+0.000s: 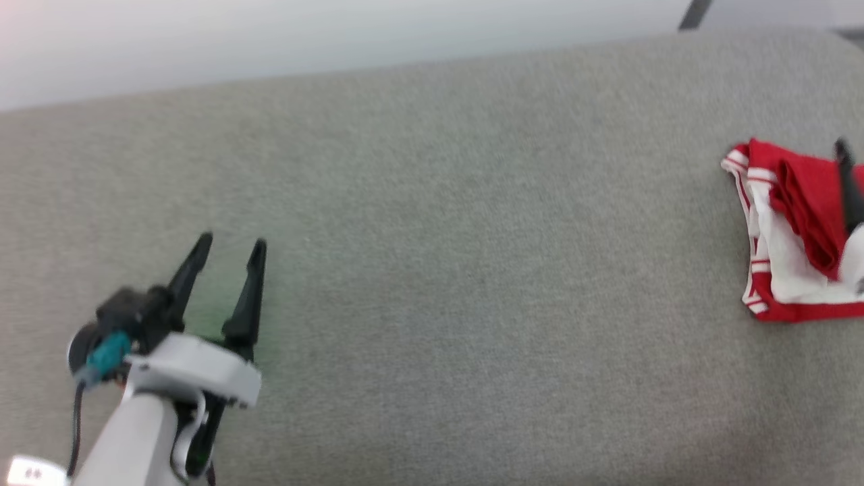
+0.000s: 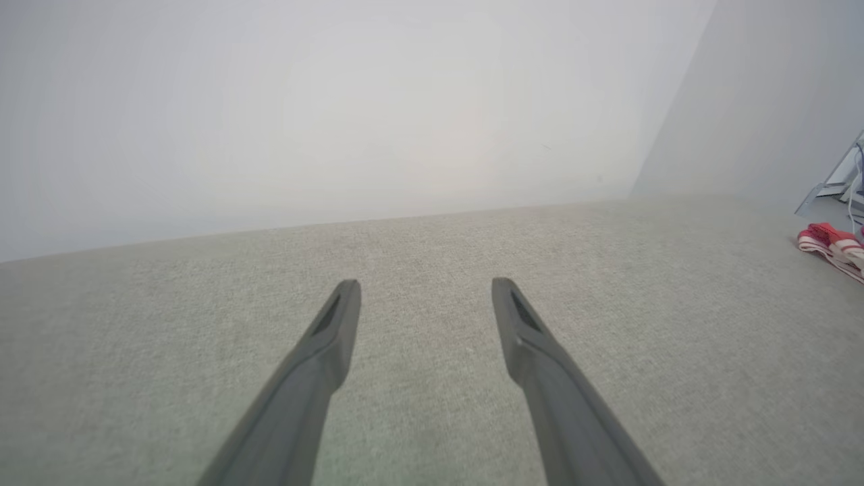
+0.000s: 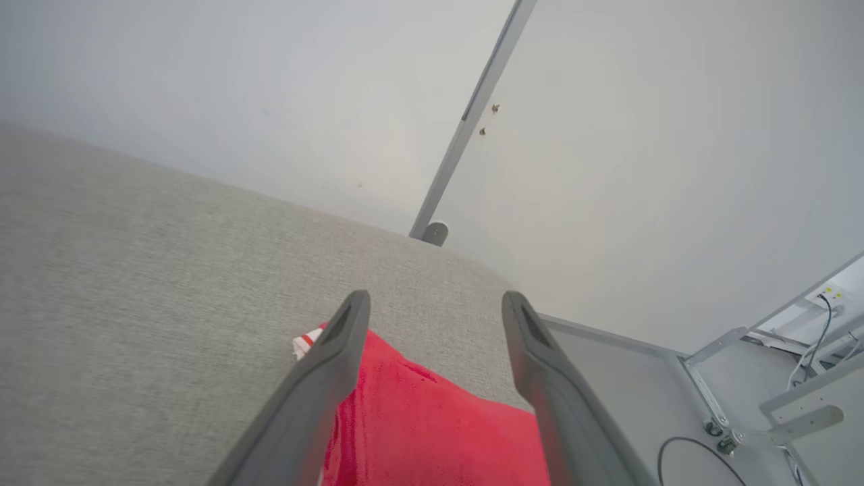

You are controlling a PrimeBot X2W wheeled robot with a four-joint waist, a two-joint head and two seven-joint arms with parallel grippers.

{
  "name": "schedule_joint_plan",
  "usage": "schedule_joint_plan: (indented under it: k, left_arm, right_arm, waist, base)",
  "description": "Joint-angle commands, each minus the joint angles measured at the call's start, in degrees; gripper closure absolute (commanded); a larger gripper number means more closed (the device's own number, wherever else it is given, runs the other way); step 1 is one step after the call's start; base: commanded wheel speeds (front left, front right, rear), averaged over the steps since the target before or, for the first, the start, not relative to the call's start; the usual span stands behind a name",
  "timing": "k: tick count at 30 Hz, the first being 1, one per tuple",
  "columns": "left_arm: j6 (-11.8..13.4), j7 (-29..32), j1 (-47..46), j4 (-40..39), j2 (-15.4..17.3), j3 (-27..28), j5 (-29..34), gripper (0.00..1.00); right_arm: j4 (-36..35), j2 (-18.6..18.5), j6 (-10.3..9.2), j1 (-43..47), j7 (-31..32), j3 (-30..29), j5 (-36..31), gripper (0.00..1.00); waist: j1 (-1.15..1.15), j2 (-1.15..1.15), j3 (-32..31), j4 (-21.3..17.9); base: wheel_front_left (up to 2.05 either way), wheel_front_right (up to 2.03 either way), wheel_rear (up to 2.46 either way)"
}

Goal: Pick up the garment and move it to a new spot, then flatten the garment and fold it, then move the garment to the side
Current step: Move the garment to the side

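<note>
I find a test room or lab, not a home — bare white walls [image 3: 202,88], a grey cloth-covered worktop [image 1: 432,256] before me, exposed metal framing [image 3: 803,413] at its end, a loose cable [image 3: 698,442] and a wall socket [image 3: 827,293].

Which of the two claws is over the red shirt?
The right gripper, open above the shirt; the left gripper is far off, over bare grey surface.

A grey fabric-covered surface [image 1: 432,270] carries one folded red-and-white garment [image 1: 803,196] near its right edge.
</note>
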Motion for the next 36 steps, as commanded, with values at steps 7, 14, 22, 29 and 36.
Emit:
schedule_joint_plan:
  k: [7, 14, 22, 29, 36]
  left_arm:
    - [0.8, 0.0, 8.2, -3.0, -1.4, 4.8, 1.6, 0.00]
    - [0.4, 0.0, 13.6, -4.5, -2.5, 7.7, 2.5, 0.00]
    - [-0.6, 0.0, 18.7, -5.2, -3.0, 9.5, 2.0, 0.00]
    - [-0.9, 0.0, 21.3, -5.9, -3.6, 11.7, 2.0, 0.00]
    - [-1.2, 0.0, 23.1, -6.6, -3.8, 13.2, 1.8, 0.00]
  right_arm:
    - [-14.3, 6.2, -0.09, 15.4, -0.3, -8.5, -5.1, 0.00]
    - [-23.7, 10.2, -0.09, 25.7, -0.3, -12.0, -7.0, 0.00]
    - [-30.9, 14.1, -0.09, 34.4, -0.3, -13.3, -8.8, 0.00]
    - [-35.2, 16.9, -0.09, 40.0, -0.3, -14.3, -9.6, 0.00]
    - [-37.9, 19.2, -0.09, 44.3, -0.3, -14.8, -9.1, 0.00]
  waist:
    - [0.00, 0.00, -8.3, 4.8]
    - [0.00, 0.00, -12.4, 6.4]
    - [0.00, 0.00, -15.6, 7.1]
    - [0.00, 0.00, -16.8, 7.8]
    - [0.00, 0.00, -17.7, 8.5]
  base:
    - [0.00, 0.00, 0.00]
    - [0.00, 0.00, 0.00]
    - [0.00, 0.00, 0.00]
    - [0.00, 0.00, 0.00]
    - [0.00, 0.00, 0.00]
